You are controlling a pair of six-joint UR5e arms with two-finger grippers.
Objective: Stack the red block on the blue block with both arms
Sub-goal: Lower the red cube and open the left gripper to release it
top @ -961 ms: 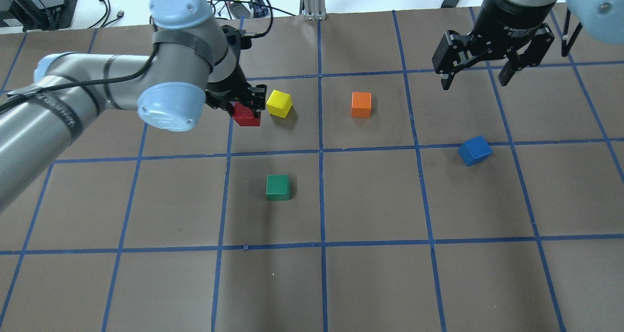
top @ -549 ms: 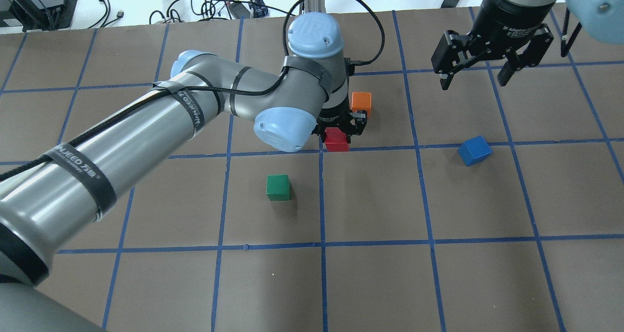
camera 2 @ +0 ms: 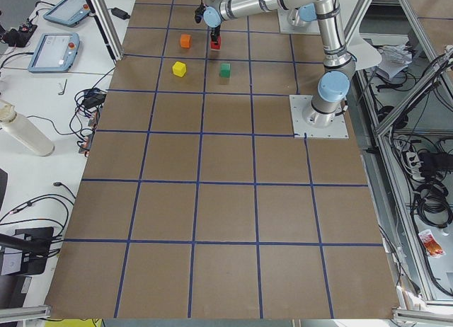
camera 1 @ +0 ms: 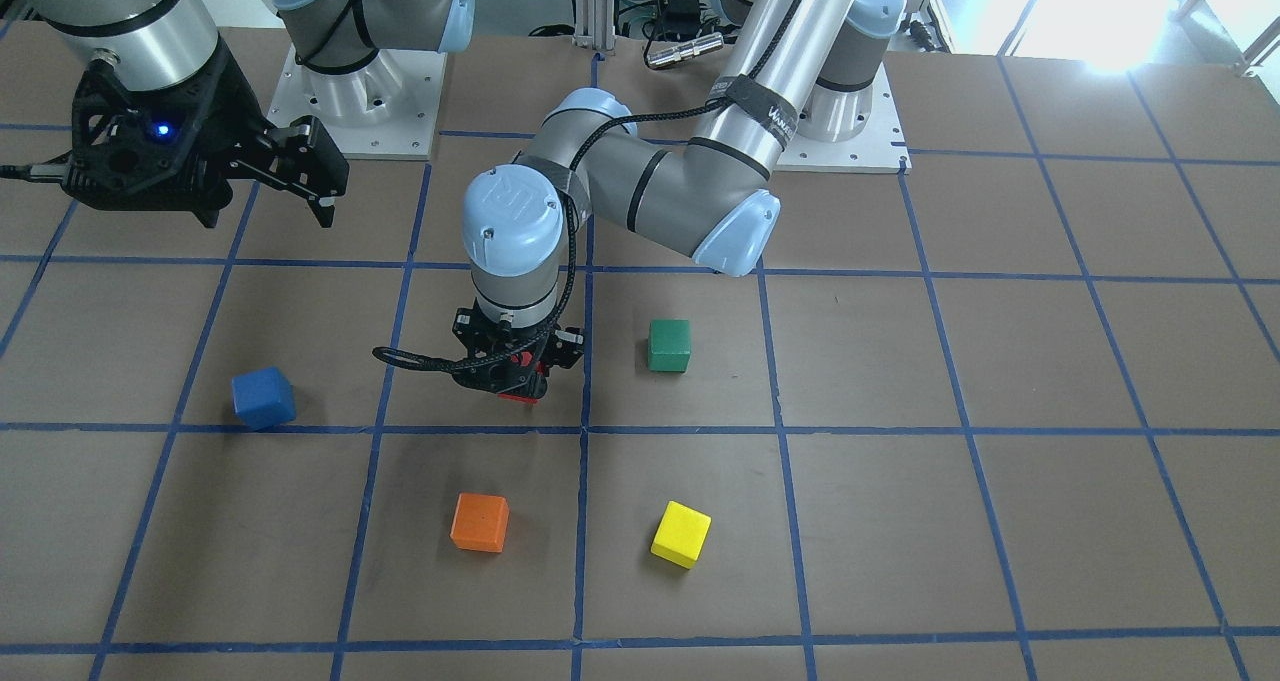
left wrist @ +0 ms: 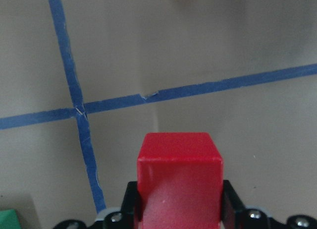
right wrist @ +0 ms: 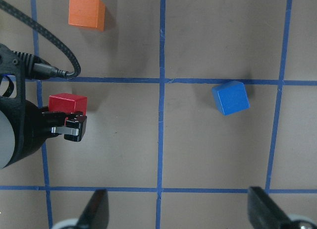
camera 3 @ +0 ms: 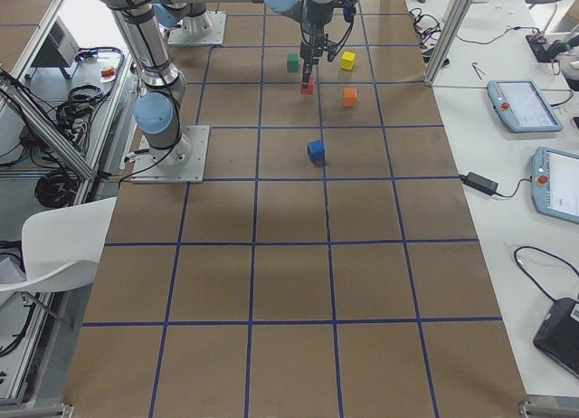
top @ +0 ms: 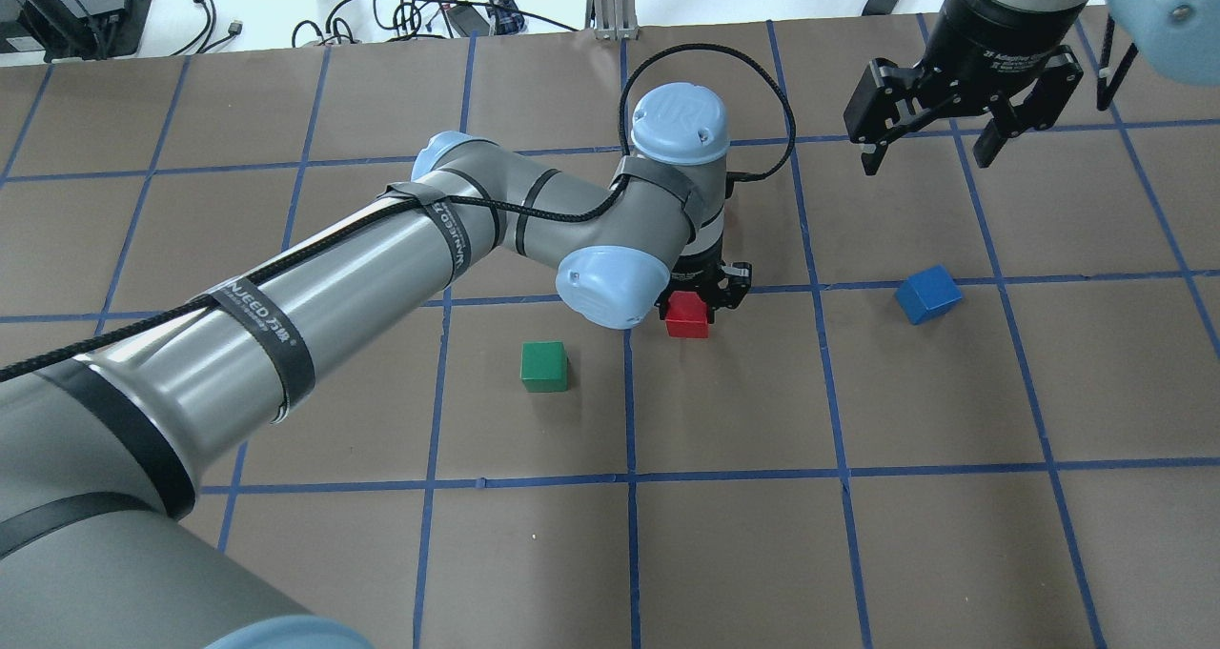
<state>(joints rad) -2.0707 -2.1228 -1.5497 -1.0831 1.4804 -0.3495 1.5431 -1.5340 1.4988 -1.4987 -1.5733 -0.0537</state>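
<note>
Midway between the robot's edge and the operators' edge of the table, the left gripper points straight down, its fingers clamped on two opposite faces of the red block. The block is low beside a crossing of blue tape lines; whether it clears the surface I cannot tell. The blue block rests on the table, askew to the grid, well apart toward the robot's right. The right gripper hangs high on that side, fingers spread wide and empty. A green block lies near the red one, toward the robot's edge. An orange block and a yellow block lie toward the operators' edge.
</note>
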